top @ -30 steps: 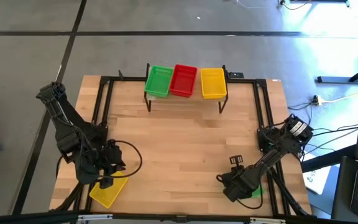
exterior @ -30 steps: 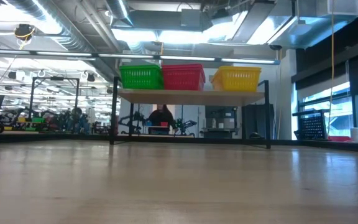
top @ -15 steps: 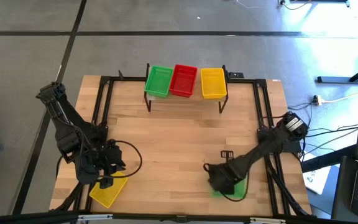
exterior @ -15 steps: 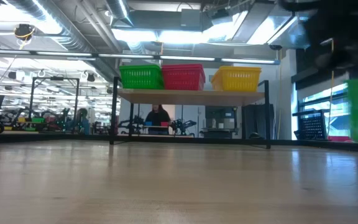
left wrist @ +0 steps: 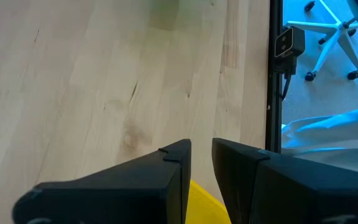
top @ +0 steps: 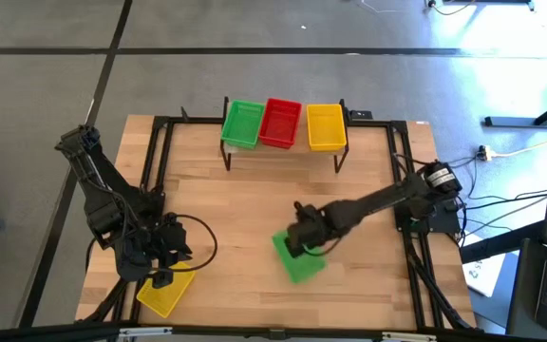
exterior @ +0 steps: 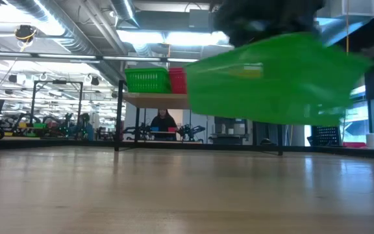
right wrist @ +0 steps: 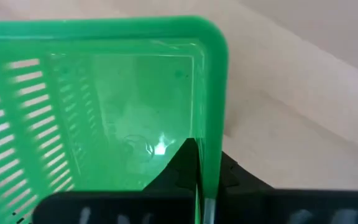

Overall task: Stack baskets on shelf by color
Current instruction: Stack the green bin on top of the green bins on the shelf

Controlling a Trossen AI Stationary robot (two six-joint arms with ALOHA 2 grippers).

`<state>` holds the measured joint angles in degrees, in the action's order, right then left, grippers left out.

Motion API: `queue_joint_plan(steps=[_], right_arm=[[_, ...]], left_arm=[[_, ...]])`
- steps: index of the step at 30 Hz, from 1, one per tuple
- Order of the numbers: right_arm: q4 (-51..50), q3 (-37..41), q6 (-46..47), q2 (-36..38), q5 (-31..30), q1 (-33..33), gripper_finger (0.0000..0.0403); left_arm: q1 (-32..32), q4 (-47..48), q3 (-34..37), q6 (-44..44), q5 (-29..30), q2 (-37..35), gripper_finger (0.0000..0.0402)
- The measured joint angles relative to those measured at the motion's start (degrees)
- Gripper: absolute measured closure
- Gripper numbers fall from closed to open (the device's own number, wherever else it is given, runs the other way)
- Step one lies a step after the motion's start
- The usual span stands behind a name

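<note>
- The right gripper [top: 304, 239] is pinching its two dark fingers tight on the rim of a green, shallow, rectangular plastic mesh basket [top: 297, 256], one finger inside the wall and one outside, as the right wrist view is showing at the basket's rounded corner [right wrist: 211, 37].
- That carried basket is hanging clear of the light wooden tabletop [top: 254, 209], over its middle; in the low view it is showing tilted, well above the boards [exterior: 274, 81].
- Its plastic is looking thin, glossy and slightly translucent, with slotted walls and a smooth floor catching a glint of light, so the rim is likely flexing under the pinch.
- The step in hand appears to be carrying this green basket to the middle of the table.
- On the low wooden-topped shelf on thin black metal legs at the far edge of the table a green mesh basket [top: 243, 123], a red mesh basket [top: 280, 123] and a yellow mesh basket [top: 325, 126] are sitting side by side.
- The next move is calling for levelling the carried basket, setting it down on the tabletop near the middle and releasing it.
- The left gripper [left wrist: 201, 155] is waiting at the table's near left corner, its fingers standing slightly apart over a yellow mesh basket [top: 164, 292] and gripping nothing visible.
</note>
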<state>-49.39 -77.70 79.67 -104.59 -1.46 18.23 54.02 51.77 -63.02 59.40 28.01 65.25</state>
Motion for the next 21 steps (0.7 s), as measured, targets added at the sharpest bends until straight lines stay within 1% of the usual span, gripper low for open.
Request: queue_joint_plan(steps=[2,5,7,12,21], right_arm=[[4.2,0.6,0.6,0.0,-0.3,-1.7,0.0402],[7.7,0.7,-3.6,0.0,-1.7,-3.7,0.0402],[8.1,0.7,-5.1,0.0,-3.7,-4.8,0.0403],[7.8,0.7,-6.7,0.0,-4.8,-6.8,0.0403],[8.5,2.7,-8.4,0.0,-4.2,-8.0,0.0396]], left_arm=[[0.0,0.0,0.0,0.0,0.0,0.0,0.0344],[0.0,0.0,0.0,-1.3,0.0,0.0,0.0344],[0.0,0.0,0.0,-1.9,0.0,0.0,0.0344],[0.0,0.0,0.0,-2.5,0.0,0.0,0.0344],[0.0,0.0,0.0,-3.0,0.0,0.0,0.0344]])
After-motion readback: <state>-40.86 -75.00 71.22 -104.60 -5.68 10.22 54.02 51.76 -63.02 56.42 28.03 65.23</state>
